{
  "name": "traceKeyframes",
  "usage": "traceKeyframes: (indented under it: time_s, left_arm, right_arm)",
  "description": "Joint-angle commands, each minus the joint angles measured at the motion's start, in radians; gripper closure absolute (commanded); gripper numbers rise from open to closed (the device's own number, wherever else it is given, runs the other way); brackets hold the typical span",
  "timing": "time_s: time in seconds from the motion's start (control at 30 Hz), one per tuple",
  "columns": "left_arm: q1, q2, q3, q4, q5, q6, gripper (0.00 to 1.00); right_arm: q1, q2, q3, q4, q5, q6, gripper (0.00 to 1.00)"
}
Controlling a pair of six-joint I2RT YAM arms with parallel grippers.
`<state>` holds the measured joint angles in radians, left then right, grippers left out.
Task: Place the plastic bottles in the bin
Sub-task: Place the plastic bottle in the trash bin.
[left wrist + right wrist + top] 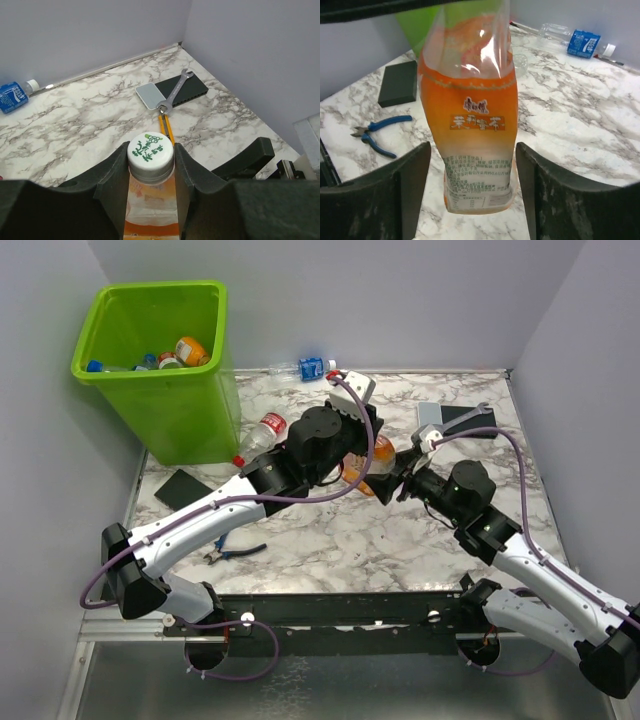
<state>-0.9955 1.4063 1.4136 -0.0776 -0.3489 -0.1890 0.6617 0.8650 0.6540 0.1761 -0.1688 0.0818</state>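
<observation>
- Nearest, toward the near-left of the desk point(330, 540), blue-handled pliers point(232, 552) lie flat. Only the top and right wrist views catch them.
- At mid-desk the two arms meet on one orange bottle point(470, 100).
- From above, the arms cover most of that bottle, so the grips cannot be read there.
- The left wrist view shows the left gripper point(150, 156) clamped on the bottle's neck, with both pads pressed just under the white printed cap.
- The right wrist view shows the right gripper point(470, 150) with its jaws apart. One finger stands on each side of the bottle's lower label, with a gap on both sides, so it has hold of nothing.
- A black pad point(185, 485) lies near the left edge, and a red-labelled bottle point(262, 430) lies beside the bin's foot.
- Toward the far-right corner a wrench point(175, 90) rests across a second pad point(190, 90), clearest in the left wrist view.
- A blue-labelled bottle point(305, 368) lies along the far edge.
- The bin point(185, 415) stands at the far-left corner. Only the top view looks into it, where several bottles point(185, 350) lie.
</observation>
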Motion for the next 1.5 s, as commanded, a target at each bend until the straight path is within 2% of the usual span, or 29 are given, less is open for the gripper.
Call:
traceKeyframes:
  time_s: [0.0,0.03,0.07,0.23,0.37,0.43,0.57,0.67,0.87,0.97,1.1,1.3,1.47]
  left_arm:
    - [-0.003,0.003,0.02,-0.012,-0.004,0.032,1.0]
    - [-0.002,-0.002,0.016,-0.011,-0.014,0.034,1.0]
    - [-0.002,-0.005,0.012,-0.011,-0.028,0.039,1.0]
    - [0.0,-0.038,-0.02,0.013,-0.101,0.065,1.0]
    - [-0.001,-0.092,-0.078,0.071,-0.156,0.101,1.0]
    - [0.001,-0.139,-0.147,0.158,-0.177,0.14,1.0]
    - [0.005,-0.242,-0.329,0.374,-0.182,0.248,1.0]
    - [0.007,-0.283,-0.393,0.402,-0.183,0.308,1.0]
    - [0.025,-0.332,-0.483,0.416,-0.161,0.318,1.0]
    - [0.026,-0.331,-0.472,0.402,-0.139,0.32,1.0]
    - [0.04,-0.298,-0.387,0.345,-0.198,0.308,1.0]
    - [0.088,-0.201,-0.127,0.169,-0.382,0.286,1.0]
    - [0.152,-0.16,-0.001,0.176,-0.52,0.326,1.0]
  right_arm:
    - [0.007,0.004,0.077,-0.059,-0.013,0.049,0.08]
    - [0.007,0.005,0.096,-0.084,-0.023,0.071,0.01]
    - [0.007,0.008,0.114,-0.118,-0.035,0.095,0.0]
    - [0.006,0.01,0.252,-0.35,-0.085,0.224,0.0]
    - [0.007,-0.064,0.26,-0.399,-0.113,0.258,0.0]
    - [0.007,-0.117,0.234,-0.41,-0.057,0.28,0.0]
    - [0.007,-0.236,0.086,-0.407,0.151,0.419,0.0]
    - [0.007,-0.318,-0.038,-0.402,0.27,0.528,0.0]
    - [0.007,-0.38,-0.171,-0.378,0.317,0.603,0.0]
    - [0.007,-0.362,-0.185,-0.39,0.332,0.623,0.0]
    - [0.007,-0.318,-0.187,-0.43,0.362,0.677,0.0]
    - [0.007,-0.264,-0.166,-0.448,0.317,0.702,0.01]
    - [0.006,-0.189,-0.147,-0.396,0.272,0.661,0.01]
